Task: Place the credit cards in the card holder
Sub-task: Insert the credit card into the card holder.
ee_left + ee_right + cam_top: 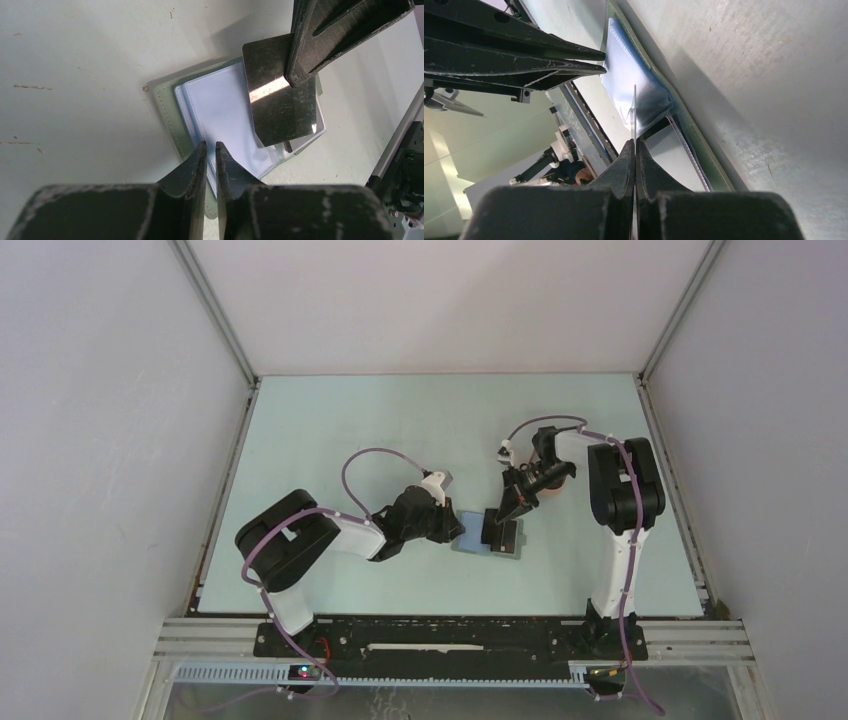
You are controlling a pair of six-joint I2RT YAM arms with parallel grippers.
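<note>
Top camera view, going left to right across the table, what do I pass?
Going rightward: left arm's elbow, left hand, card holder, right arm's upright link. The right hand and its card overlap the holder, so they're left out.

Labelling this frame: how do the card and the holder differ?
The card is dark and glossy; the holder is grey-green with pale pockets. The card hangs pinched in the right tool; the holder lies open on the table. The card is smaller than the holder. Both are flat rectangles.
</note>
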